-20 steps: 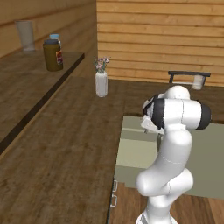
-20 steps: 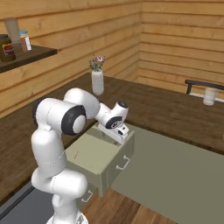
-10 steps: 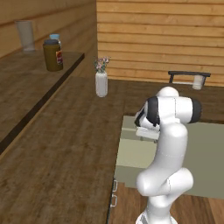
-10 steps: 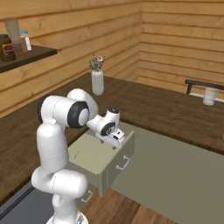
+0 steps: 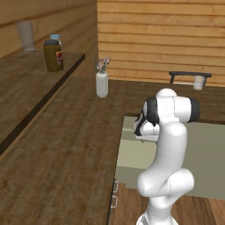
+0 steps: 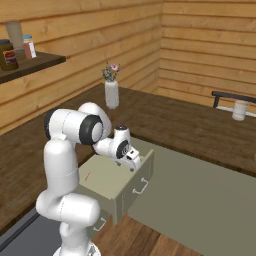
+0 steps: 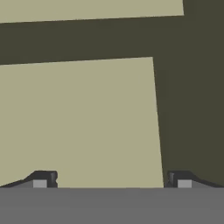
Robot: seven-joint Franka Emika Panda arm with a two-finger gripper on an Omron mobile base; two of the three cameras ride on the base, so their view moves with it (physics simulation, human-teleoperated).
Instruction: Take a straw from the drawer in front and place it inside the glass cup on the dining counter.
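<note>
The gripper has its jaws spread wide with nothing between them, hanging just over the open drawer and pointing down into it. In the hand view its two dark fingertips frame a flat, matte, sage-green floor with a darker shadowed wall beside it.

This looks like the reach for the straw, so the task is barely begun. What may be the straw is a thin reddish sliver lying on the drawer floor toward the arm, too small to be sure of. The next move would call for shifting over it, lining the jaws across something so slender, then closing gently.

Well away from the drawer, the small whitish glass cup stands on the dark wood-grain dining counter.
</note>
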